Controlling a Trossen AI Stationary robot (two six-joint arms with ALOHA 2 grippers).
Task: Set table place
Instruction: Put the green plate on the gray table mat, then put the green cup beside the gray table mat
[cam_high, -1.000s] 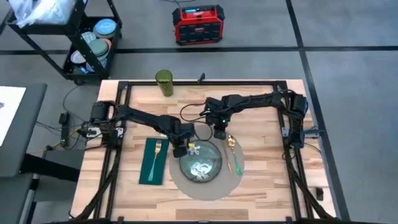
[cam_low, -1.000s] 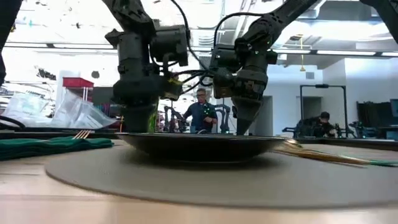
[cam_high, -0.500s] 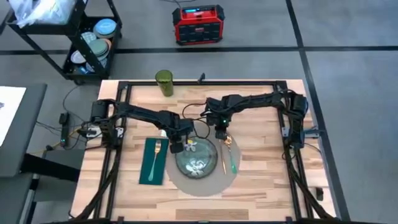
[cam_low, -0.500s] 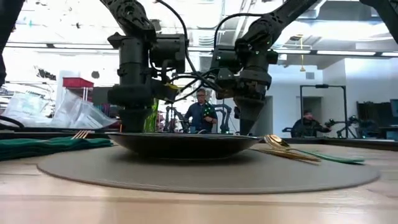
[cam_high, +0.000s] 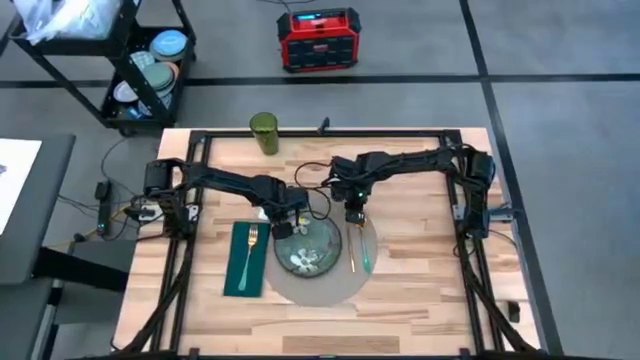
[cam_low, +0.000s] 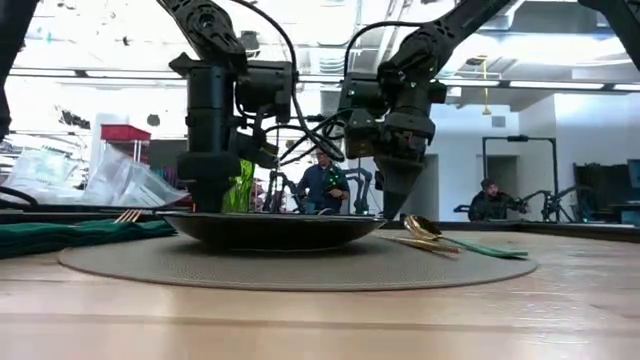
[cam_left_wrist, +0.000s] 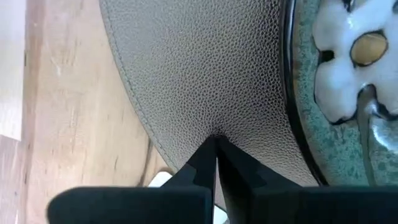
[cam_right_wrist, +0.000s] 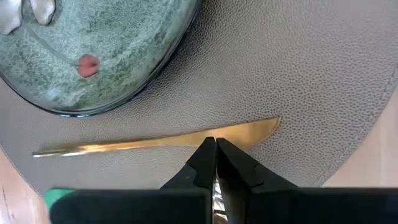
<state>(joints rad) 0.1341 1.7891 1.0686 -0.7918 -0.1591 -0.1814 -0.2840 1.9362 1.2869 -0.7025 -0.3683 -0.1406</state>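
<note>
Now your left tool (cam_high: 283, 231) and right tool (cam_high: 352, 217) both rest on the round mat (cam_high: 330, 290), closed, on its far part, mid-tabletop (cam_high: 420, 290).

plate (cam_high: 308, 248) mid-mat, green cup (cam_high: 264, 133) far edge

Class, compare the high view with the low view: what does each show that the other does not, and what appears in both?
Only the high view shows the red and black box on the grey floor, the black cart of dishes and the gold fork's full length on the dark green rectangular cloth.

Only the low view shows people in the room behind.

Both show the large round grey-beige mat, the dark green floral plate on it, and the left gripper and right gripper down at the mat's far edge, on the light wooden plank table.
</note>
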